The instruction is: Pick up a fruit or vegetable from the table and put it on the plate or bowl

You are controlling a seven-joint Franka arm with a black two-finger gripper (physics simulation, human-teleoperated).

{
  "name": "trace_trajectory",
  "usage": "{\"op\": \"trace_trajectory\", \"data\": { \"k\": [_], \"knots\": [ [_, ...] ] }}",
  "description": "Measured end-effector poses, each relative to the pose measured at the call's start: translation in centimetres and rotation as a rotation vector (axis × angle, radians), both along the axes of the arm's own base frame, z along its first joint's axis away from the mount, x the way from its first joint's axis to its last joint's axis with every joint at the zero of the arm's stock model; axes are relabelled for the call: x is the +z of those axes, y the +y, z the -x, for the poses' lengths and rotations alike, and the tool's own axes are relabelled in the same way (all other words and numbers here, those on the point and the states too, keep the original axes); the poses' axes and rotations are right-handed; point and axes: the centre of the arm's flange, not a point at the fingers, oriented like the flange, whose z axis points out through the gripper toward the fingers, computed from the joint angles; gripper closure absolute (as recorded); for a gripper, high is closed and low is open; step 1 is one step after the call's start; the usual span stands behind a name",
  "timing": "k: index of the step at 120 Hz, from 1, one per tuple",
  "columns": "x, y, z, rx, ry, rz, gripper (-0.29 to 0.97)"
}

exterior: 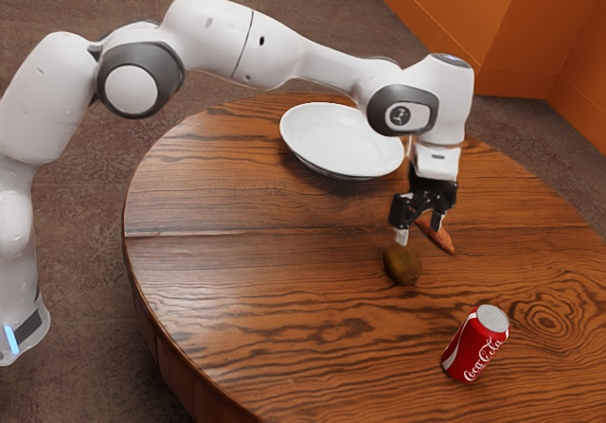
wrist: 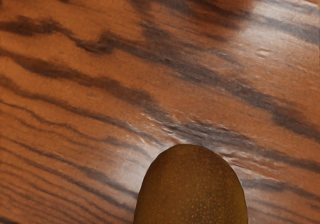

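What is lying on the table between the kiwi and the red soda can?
Nothing. In the exterior view, the stretch of table between the kiwi and the red soda can is bare wood.

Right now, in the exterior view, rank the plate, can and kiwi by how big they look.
1. plate, clearly largest
2. can, though it sits nearest the camera
3. kiwi, smallest

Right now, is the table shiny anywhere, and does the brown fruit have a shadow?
In the wrist view, pale glints of light lie on the wooden table beyond the kiwi. In the exterior view, the kiwi has just a small dark shadow tucked under it, and the plate darkens the wood below its near rim.
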Motion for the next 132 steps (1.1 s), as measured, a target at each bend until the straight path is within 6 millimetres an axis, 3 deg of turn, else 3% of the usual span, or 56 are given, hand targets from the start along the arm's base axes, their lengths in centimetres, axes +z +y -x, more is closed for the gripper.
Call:
{"op": "trace_trajectory", "data": {
  "k": [36,132],
  "knots": [
    [-1.7,-0.7,2.1,-0.086,0.014,-0.026,0.00],
    [-7.0,-0.4,0.1,-0.150,0.012,-0.001,0.00]
  ]
}}
